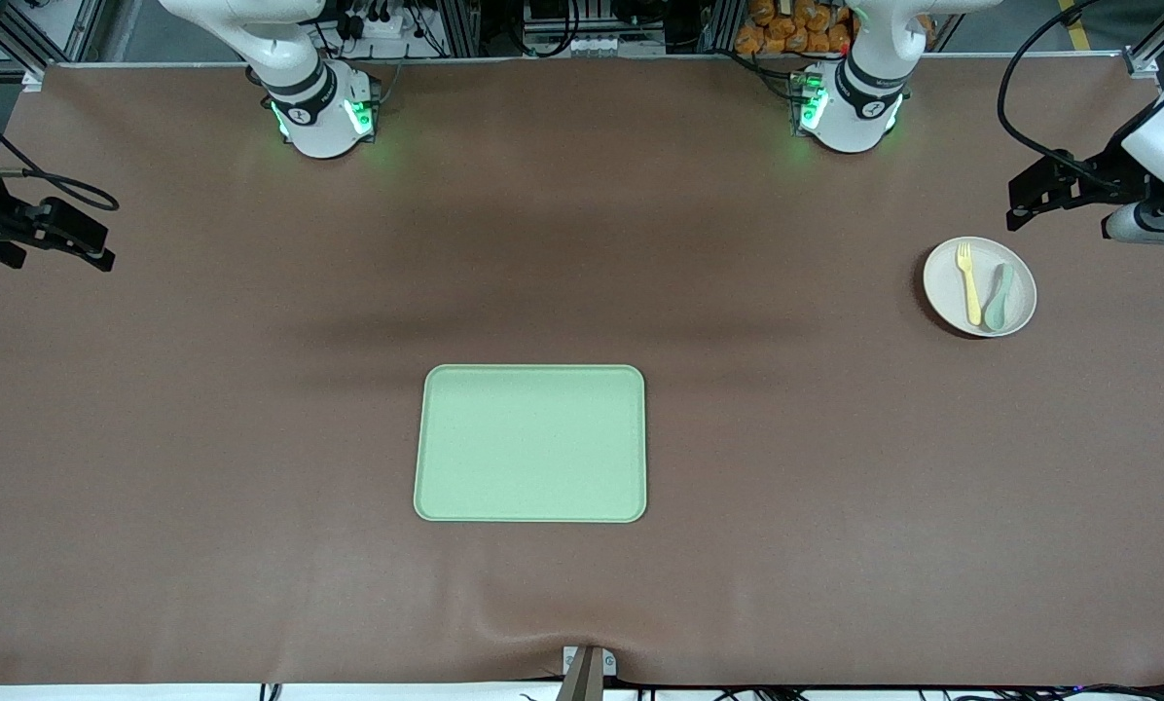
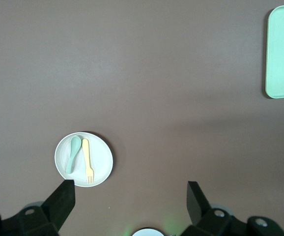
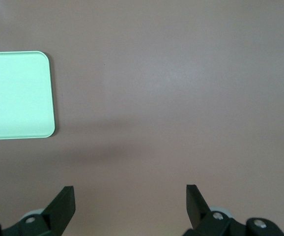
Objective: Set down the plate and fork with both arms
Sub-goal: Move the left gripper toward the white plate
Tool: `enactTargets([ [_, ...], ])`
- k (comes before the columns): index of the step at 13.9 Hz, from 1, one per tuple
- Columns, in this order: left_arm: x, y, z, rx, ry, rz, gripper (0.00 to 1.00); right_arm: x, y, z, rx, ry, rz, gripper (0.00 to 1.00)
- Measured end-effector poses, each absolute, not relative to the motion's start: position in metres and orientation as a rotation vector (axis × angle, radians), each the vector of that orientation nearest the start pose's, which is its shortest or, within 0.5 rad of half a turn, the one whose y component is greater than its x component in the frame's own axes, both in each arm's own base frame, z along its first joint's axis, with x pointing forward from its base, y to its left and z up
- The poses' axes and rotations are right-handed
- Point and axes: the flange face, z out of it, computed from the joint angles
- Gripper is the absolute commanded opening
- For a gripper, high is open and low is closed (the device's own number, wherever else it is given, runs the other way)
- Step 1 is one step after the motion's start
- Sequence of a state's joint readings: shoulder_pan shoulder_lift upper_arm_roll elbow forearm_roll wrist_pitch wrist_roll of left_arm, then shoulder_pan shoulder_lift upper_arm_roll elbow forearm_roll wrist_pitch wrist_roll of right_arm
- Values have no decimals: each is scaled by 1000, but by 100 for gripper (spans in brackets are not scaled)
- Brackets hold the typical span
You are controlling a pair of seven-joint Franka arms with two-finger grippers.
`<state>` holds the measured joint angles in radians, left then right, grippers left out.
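Cream plate (image 1: 980,286) flat on the brown table mat (image 1: 251,438) toward the left arm's end, well apart from the tray. Pale-yellow fork (image 1: 969,283) lying in the plate, tines pointing toward the robot bases; muted-green spoon (image 1: 999,297) just beside it in the same plate, roughly parallel. Same trio seen in the left wrist view: plate (image 2: 84,160), fork (image 2: 87,160), spoon (image 2: 73,154).

Light-green rectangular tray (image 1: 530,443) near table centre, nearer the front camera than the plate, nothing in it; two corners visible in each wrist view (image 2: 283,51) (image 3: 16,95).

Left gripper (image 1: 1030,202) up in the air over bare mat beside the plate, fingers (image 2: 61,199) spread wide, holding nothing. Right gripper (image 1: 81,245) up over the mat at the right arm's end, fingers (image 3: 63,202) likewise wide apart, empty.
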<state>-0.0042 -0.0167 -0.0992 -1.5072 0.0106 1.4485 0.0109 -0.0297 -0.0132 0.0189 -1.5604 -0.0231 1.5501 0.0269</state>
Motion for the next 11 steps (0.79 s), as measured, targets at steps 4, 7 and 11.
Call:
enactTargets([
  [4, 533, -61, 653, -3120, 197, 65, 100, 549, -8, 635, -3164, 60, -5, 100],
  [7, 534, -68, 650, -3118, 219, 75, 100, 548, -8, 635, -3164, 60, -3, 100],
  [11, 538, -80, 640, -3116, 250, 102, 100, 548, -8, 634, -3164, 60, 0, 100],
])
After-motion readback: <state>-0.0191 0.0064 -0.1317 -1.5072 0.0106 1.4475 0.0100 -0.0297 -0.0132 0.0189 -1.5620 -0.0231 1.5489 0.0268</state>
